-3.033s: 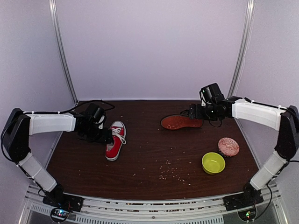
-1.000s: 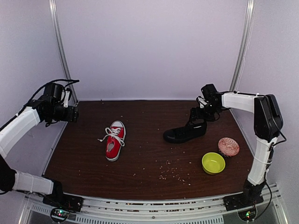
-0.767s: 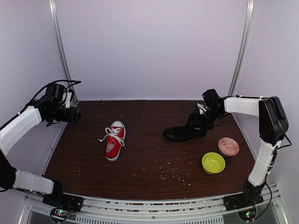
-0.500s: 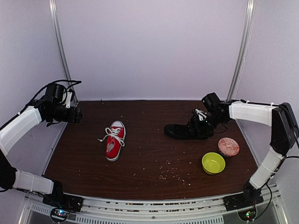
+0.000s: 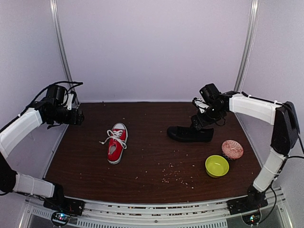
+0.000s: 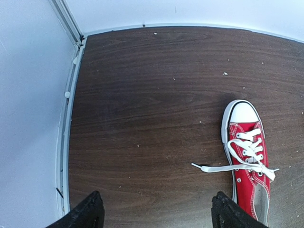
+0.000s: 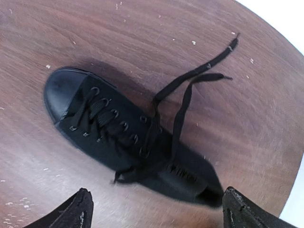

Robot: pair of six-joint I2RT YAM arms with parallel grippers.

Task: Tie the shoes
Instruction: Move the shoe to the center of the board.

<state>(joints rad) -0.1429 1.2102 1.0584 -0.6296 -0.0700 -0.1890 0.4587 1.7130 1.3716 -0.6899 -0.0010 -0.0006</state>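
Note:
The red shoe (image 5: 117, 142) lies left of the table's middle with its white toe cap pointing to the back. Its white laces (image 6: 247, 159) are untied, one end trailing left over the wood. The black shoe (image 5: 190, 134) stands on its sole at the right, toe to the left. Its black laces (image 7: 183, 102) are loose and run off toward the back. My left gripper (image 5: 79, 117) hangs open and empty, high by the left wall and well left of the red shoe (image 6: 248, 164). My right gripper (image 5: 198, 118) hovers open just above the black shoe's (image 7: 123, 137) heel end, holding nothing.
A yellow-green bowl (image 5: 217, 166) and a pink patterned bowl (image 5: 232, 149) sit at the right front, close to the black shoe. Crumbs (image 5: 175, 176) are scattered over the front middle of the table. A metal rail (image 6: 66, 95) runs along the left wall.
The right gripper has lifted off the black shoe, which went from tilted in its reach to standing flat on its sole. The left arm stayed still.

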